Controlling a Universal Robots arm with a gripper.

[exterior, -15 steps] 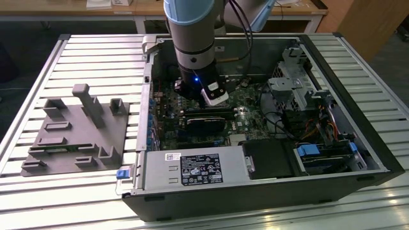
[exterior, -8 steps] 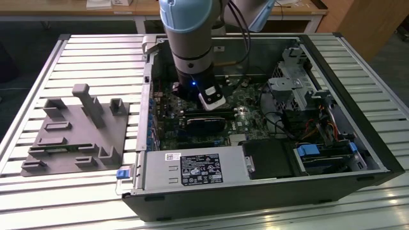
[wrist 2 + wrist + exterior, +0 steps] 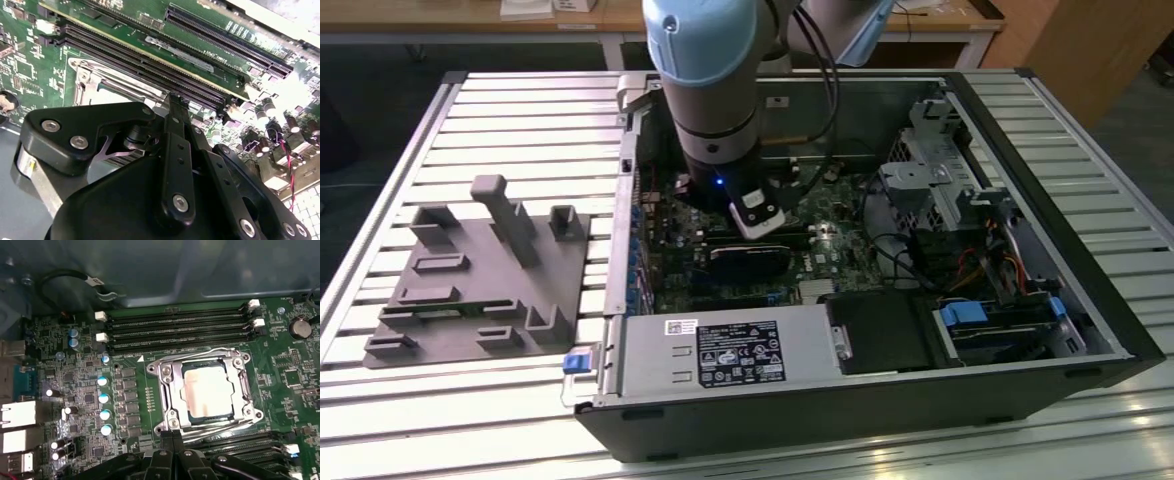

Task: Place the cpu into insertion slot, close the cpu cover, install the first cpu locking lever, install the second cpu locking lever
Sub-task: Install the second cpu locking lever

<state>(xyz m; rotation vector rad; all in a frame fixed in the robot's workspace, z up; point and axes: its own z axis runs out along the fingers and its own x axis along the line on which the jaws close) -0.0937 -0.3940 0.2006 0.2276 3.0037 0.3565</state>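
The cpu [image 3: 207, 392] is seated in the insertion slot [image 3: 170, 395] on the green motherboard [image 3: 125, 385], and the cpu cover [image 3: 239, 385] is seen lowered flat around it, with the pale chip face exposed through the cover's window. In the first wrist view the hand [image 3: 172, 440] is located just beside the socket edge that faces the camera, its fingertips close to a thin silvery wire lever [image 3: 215, 428] that runs along that edge. Contact between fingertips and lever cannot be confirmed.

On the far side of the socket, long black memory slots [image 3: 180, 327] with white end clips are arranged in parallel; further slots [image 3: 240, 447] lie on the near side, next to the hand. A row of pale blue-topped capacitors [image 3: 103, 405] stands beside the socket.

In the exterior view the arm [image 3: 707, 90] is lowered into the open computer case [image 3: 1067, 300], which rests on a slatted worktop [image 3: 520, 120]. A power supply box [image 3: 720, 352] occupies the near edge of the case. A grey fixture tray [image 3: 474, 275] lies on the worktop at the exterior view's left, well apart from the case.

In the second wrist view the hand's fingers [image 3: 177, 150] are pressed together with no gap visible, and no object is seen gripped between them.
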